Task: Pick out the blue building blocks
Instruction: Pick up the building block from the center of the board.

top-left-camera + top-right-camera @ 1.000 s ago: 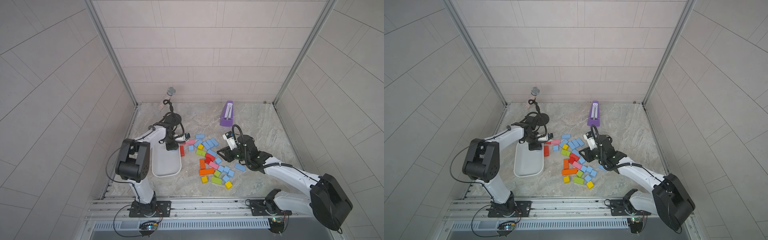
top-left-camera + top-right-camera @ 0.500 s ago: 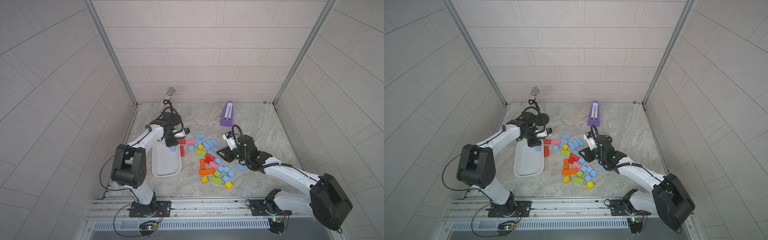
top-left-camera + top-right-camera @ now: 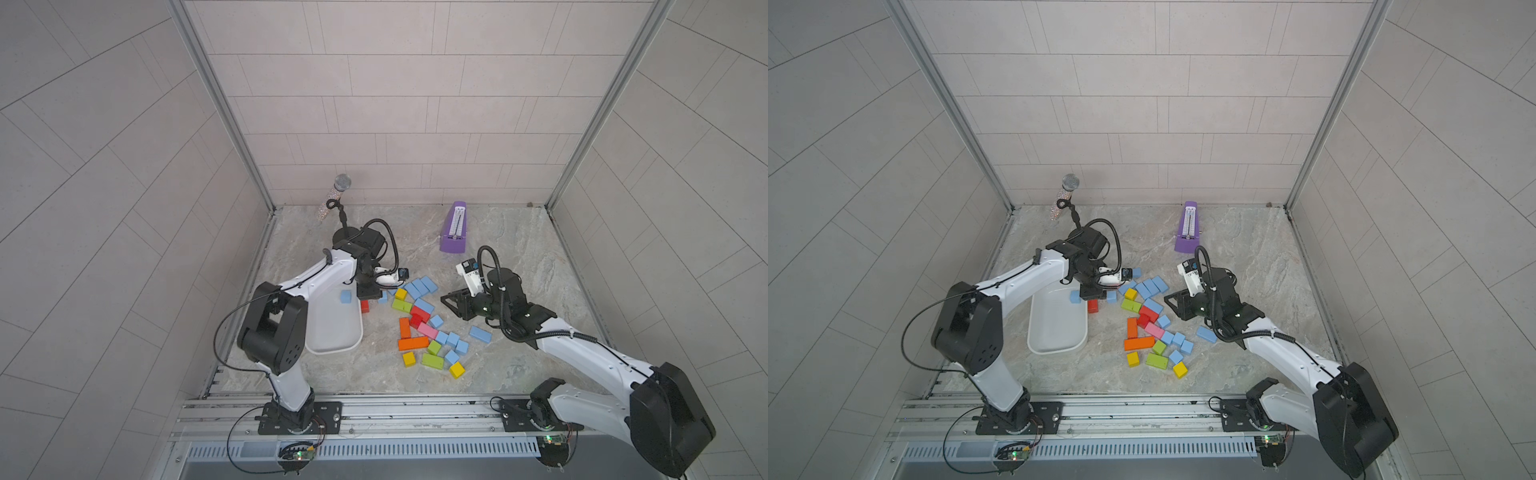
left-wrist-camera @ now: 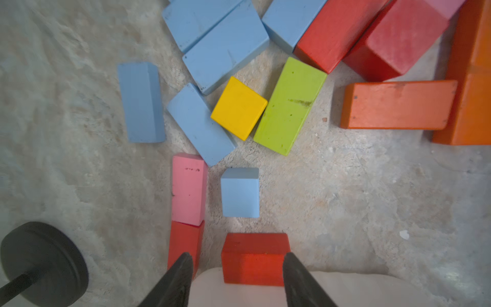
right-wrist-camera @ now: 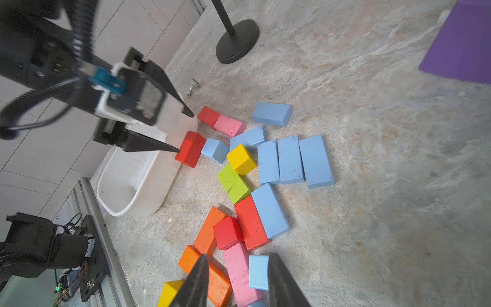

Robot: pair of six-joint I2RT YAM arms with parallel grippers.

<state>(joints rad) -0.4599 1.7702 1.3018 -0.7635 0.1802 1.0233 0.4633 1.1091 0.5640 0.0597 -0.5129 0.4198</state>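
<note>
Nearest the arm bases, a yellow cube [image 3: 456, 369] and a green brick [image 3: 432, 360] are seen at the near edge of the scattered pile on the stone table [image 3: 519, 257]. The blue building blocks [image 3: 453, 338] are spread through that pile in both top views. A few cubes are bunched just beyond the green brick, a lone blue brick [image 3: 480, 333] is laid apart toward the right arm, and three blue bricks [image 5: 289, 159] are lined up side by side, touching, at the pile's far end.

The right gripper [image 5: 237, 257] is held above the table on the pile's right side, its jaws a little apart and nothing clamped between them. In the right wrist view a small blue cube [image 5: 259, 272] is framed between the fingers, lying on the table just beside a pink brick [image 5: 239, 268].

Left of the pile a white tray [image 3: 332, 328] is set lengthwise. One blue block [image 3: 345, 296] is seen within its far end; whether it is resting on the bottom cannot be told. The left gripper [image 4: 237, 255] is held over the tray's edge on the pile side, jaws spread and empty, with a red block [image 4: 253, 257] lying against the tray's outer wall below them.

Farther back, a microphone on a stand [image 3: 343, 183] and, well apart from it, a purple metronome [image 3: 455, 232] are placed near the back wall.
</note>
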